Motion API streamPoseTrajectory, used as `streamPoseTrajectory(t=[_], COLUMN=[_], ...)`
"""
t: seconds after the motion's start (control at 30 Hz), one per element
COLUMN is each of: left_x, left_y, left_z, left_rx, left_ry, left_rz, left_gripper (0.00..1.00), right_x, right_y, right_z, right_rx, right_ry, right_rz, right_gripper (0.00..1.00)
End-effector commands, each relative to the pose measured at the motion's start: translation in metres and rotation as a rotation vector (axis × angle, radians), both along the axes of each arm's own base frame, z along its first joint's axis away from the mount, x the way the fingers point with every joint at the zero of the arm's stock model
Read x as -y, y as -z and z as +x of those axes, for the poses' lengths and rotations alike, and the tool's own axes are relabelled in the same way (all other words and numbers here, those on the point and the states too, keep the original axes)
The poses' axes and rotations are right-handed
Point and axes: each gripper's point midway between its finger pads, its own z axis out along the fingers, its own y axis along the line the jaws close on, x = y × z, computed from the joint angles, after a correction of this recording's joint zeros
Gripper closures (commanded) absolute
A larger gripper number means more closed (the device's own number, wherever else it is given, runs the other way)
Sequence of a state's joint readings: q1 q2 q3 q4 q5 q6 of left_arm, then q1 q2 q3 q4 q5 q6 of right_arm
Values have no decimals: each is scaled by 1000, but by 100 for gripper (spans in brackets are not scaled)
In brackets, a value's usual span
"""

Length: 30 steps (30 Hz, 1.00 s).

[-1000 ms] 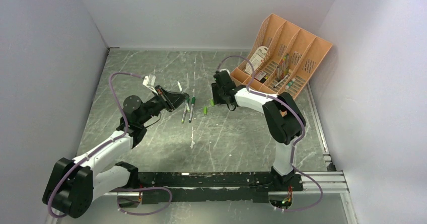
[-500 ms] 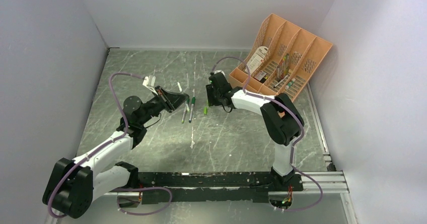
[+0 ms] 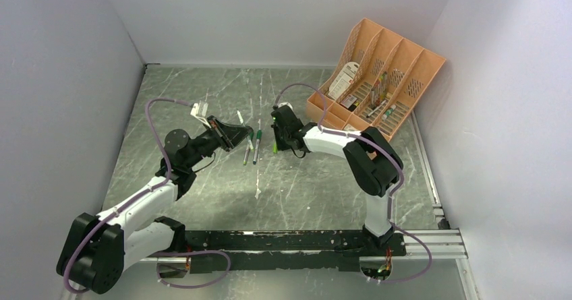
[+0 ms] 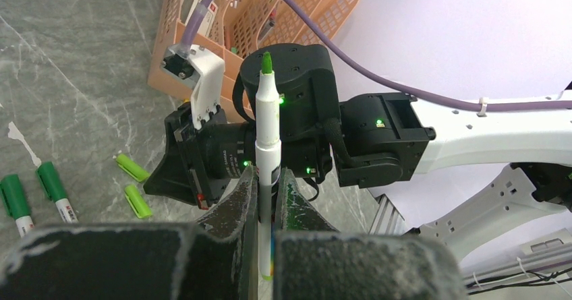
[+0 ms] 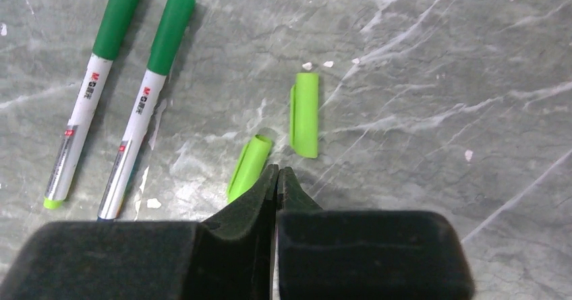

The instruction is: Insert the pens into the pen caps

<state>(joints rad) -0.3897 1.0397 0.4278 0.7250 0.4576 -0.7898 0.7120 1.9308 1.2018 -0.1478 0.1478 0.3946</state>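
**Surroundings.** The work surface is a grey marbled tabletop (image 3: 202, 84). An orange perforated plastic desk organizer (image 3: 399, 56) holding mixed stationery stands well beyond the right gripper's fingers, against the far right corner.

Two white marker pens with dark green caps (image 5: 143, 108) lie flat and side by side, ahead and to the left of the right fingers and apart from them.

Two bright green cylindrical plastic caps lie on the tabletop:
- One (image 5: 305, 114) is just ahead of the right fingertips, slightly to their right.
- The other (image 5: 248, 167) lies along the outer side of the left-hand fingertip. Whether it touches the fingertip cannot be told.

**Obstruction.** In the left wrist view, the right arm's black wrist housing (image 4: 297, 104) stands directly behind the held pen and fills the space ahead of the left fingers.

**Left gripper** (image 4: 266, 178). The fingers are clenched on a white marker pen with a bare bright green tip (image 4: 268, 121). The barrel runs between the pads and the tip reaches past the fingertips. The arm is stretched high over the table, with its wrist turned toward the right arm.

**Right gripper** (image 5: 277, 173). The fingers are pressed together with nothing between them, pointing down at the tabletop. The arm is bent sharply at the elbow and reaches leftward to the table's middle.

**Views.**
- The overhead view shows the two grippers facing each other, with the lying pens between them and slightly nearer the bases. The right gripper mostly hides the caps there.
- Only the right wrist view shows that the closed right fingertips are empty.
- Only the left wrist view shows the grip on the pen.
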Motion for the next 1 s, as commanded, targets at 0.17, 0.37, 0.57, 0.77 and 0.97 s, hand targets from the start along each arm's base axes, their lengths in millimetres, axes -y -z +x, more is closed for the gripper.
streamPoseTrajectory(t=[0.17,0.37,0.57,0.77,0.97], left_x=[-3,-4,-2,-2,-3], left_y=[-3,-3,-3,-3,1], left_z=[0,0,1,2,2], left_rx=[26,26,26,24,13], left_ry=[-4,-10,0,2,-3], left_rz=[2,10,5,2,12], left_gripper=[93,93,93,93,93], right_x=[-6,11,24,24,15], right_y=[9,11,5,6,8], right_z=[5,19,29,33,41], right_rx=[-5,-6,4,7,8], right_ry=[20,68,95,86,71], right_rz=[-12,-53,-66,-57,-45], right_gripper=[100,100,100,100,100])
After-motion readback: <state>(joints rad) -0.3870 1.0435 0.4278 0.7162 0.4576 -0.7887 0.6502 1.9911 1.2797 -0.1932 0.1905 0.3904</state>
